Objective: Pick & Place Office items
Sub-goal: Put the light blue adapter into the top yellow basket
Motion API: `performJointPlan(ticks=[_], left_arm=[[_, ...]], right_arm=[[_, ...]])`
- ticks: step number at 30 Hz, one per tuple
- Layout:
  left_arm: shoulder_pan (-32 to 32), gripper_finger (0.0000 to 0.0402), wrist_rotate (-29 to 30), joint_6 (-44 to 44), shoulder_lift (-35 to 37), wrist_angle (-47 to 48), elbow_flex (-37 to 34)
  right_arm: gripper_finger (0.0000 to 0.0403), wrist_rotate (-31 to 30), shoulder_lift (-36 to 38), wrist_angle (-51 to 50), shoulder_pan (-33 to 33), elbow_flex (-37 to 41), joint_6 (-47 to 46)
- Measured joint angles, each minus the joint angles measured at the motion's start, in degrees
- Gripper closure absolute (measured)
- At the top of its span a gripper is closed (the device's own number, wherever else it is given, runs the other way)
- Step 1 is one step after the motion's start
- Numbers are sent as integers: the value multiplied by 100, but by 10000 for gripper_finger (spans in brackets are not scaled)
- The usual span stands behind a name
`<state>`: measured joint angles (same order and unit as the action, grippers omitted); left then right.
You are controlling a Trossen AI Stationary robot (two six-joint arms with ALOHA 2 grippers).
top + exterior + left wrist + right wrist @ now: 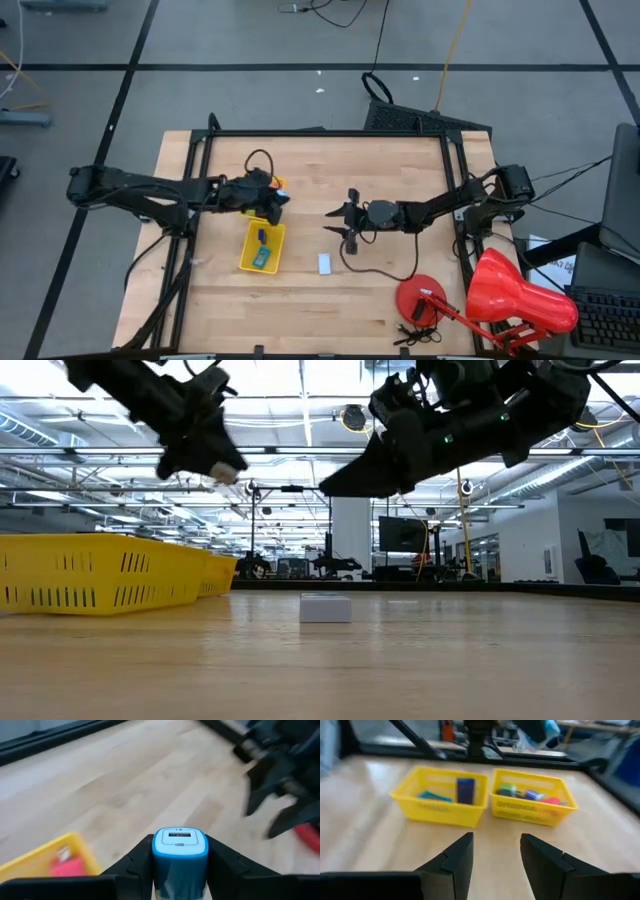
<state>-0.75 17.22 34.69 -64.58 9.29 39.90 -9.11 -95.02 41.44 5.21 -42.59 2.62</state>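
- Between my left gripper (179,870) fingers I hold a blue-and-white charger (179,855), clamped on both sides, its slot end facing up; the left gripper hangs above the table's left half, over the far yellow basket (276,187).
- Beside that grip, lower down, a corner of a yellow basket shows a pink-red piece (72,868) lying inside.
- My right gripper (495,852) is spread apart with nothing between the fingers, raised off the wood at mid-table.
- Ahead of the right jaws, well apart, stand two yellow baskets side by side: the near yellow basket (440,795) holds a dark blue block (465,790) and a teal piece (434,796); the other holds green, purple and pink-red items.
- A small white block (325,263) lies alone on the table (380,170), near the right gripper.
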Motion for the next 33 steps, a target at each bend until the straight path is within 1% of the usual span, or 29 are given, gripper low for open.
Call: performJointPlan(ticks=[2, 5, 11, 16, 19, 22, 33], left_arm=[[27, 270, 124, 112, 171, 368, -71], [30, 270, 219, 332, 330, 527, -281], [-59, 270, 518, 822, 555, 558, -1036], [-177, 270, 530, 1317, 549, 103, -1675], [-234, 270, 564, 1553, 547, -39, -1919], [-286, 270, 682, 1711, 547, -84, -2024], [-448, 269, 692, 1614, 538, -167, -2029]], right_arm=[[253, 411, 57, 20, -103, -2, -285], [253, 789, 90, 24, -225, -2, -512], [253, 775, 90, -112, -258, -2, -543], [256, 777, 90, -112, -256, -2, -543], [259, 775, 90, -106, -256, -2, -543], [259, 775, 90, -99, -256, -4, -543], [260, 775, 90, -99, -256, -4, -539]])
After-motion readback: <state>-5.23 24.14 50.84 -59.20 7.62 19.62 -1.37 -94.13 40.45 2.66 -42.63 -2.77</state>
